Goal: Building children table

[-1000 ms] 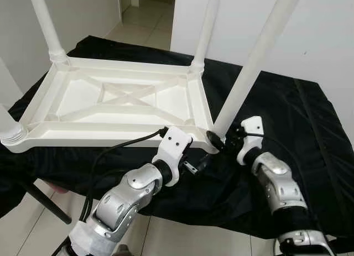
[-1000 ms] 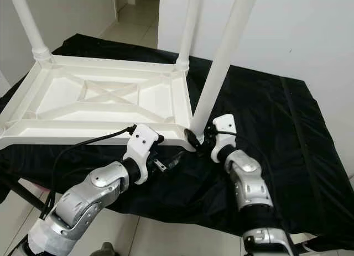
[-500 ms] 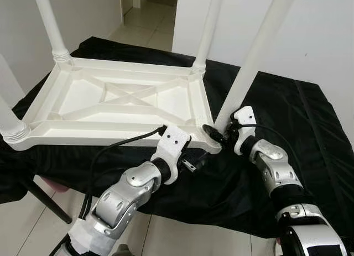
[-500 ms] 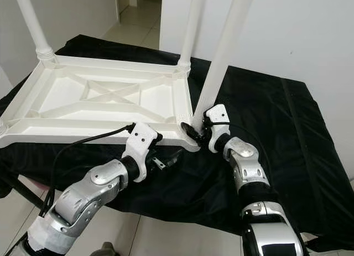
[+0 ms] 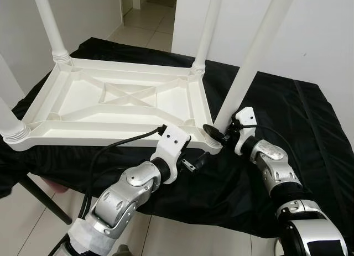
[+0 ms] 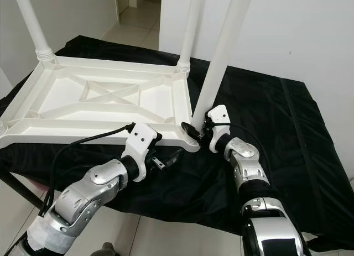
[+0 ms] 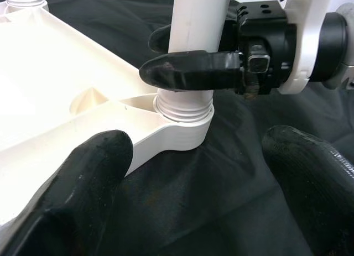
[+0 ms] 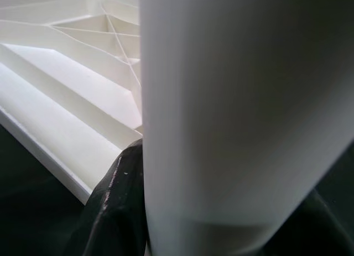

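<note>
Right gripper (image 7: 191, 54) fingers clamped around a white leg, left gripper (image 7: 193, 184) fingers spread — both arms reaching forward

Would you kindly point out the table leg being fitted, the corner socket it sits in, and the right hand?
table leg (image 5: 251, 62), left eye view, mid-shaft.
corner socket (image 7: 185, 126), left wrist view, its ribbed collar.
right hand (image 7: 191, 56), left wrist view, between its fingertips around the leg.
</note>
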Available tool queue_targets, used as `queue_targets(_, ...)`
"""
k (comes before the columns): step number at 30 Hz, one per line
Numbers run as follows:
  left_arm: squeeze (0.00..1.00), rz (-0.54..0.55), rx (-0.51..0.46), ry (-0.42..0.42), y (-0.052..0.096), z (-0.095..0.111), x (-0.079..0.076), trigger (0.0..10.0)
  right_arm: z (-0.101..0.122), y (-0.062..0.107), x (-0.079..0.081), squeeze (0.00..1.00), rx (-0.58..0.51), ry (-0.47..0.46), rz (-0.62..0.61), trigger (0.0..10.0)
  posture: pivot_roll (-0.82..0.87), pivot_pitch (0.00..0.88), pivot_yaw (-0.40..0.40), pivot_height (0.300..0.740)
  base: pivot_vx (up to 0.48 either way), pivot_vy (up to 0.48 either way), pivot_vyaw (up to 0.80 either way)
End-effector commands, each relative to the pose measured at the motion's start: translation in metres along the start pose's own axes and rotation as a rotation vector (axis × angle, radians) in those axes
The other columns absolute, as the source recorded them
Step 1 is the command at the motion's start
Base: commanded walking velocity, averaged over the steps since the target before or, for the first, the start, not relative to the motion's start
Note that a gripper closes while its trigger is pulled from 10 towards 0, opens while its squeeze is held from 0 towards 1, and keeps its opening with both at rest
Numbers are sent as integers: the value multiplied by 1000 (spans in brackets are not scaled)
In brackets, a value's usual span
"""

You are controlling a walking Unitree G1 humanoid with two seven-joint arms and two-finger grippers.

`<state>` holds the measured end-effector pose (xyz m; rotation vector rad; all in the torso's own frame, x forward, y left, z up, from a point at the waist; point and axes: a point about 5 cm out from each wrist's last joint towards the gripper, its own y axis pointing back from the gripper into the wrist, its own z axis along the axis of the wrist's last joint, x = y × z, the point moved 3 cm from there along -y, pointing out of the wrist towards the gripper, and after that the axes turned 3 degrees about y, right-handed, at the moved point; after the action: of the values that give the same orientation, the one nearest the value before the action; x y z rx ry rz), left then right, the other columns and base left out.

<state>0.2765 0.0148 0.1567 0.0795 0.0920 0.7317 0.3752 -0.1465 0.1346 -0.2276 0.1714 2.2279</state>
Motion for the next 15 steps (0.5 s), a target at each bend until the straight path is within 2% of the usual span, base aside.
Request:
queue_targets(1,0,-118,-2,-8,-2,1,-10,10000,-21,5,1,0,102,6,-50,10000,147,18,-74,740,0,0,0)
queue_targets(5,0,-118,-1,-8,-1,0,-11,10000,-18,3,7,0,73,-11,-79,10000,145,19,-72,740,0,0,0)
queue_targets(10,0,-95,14,-22,-1,-3,-7,10000,-5,-2,35,0,-22,-99,-180,10000,143,25,-71,740,0,0,0)
queue_targets(14,0,-90,15,-24,-2,-3,-6,10000,-3,-3,39,0,-33,-101,-196,10000,143,25,-71,740,0,0,0)
queue_targets(15,0,-71,14,-29,-2,-3,-4,10000,0,-4,43,0,-39,-124,-260,10000,144,26,-74,740,0,0,0)
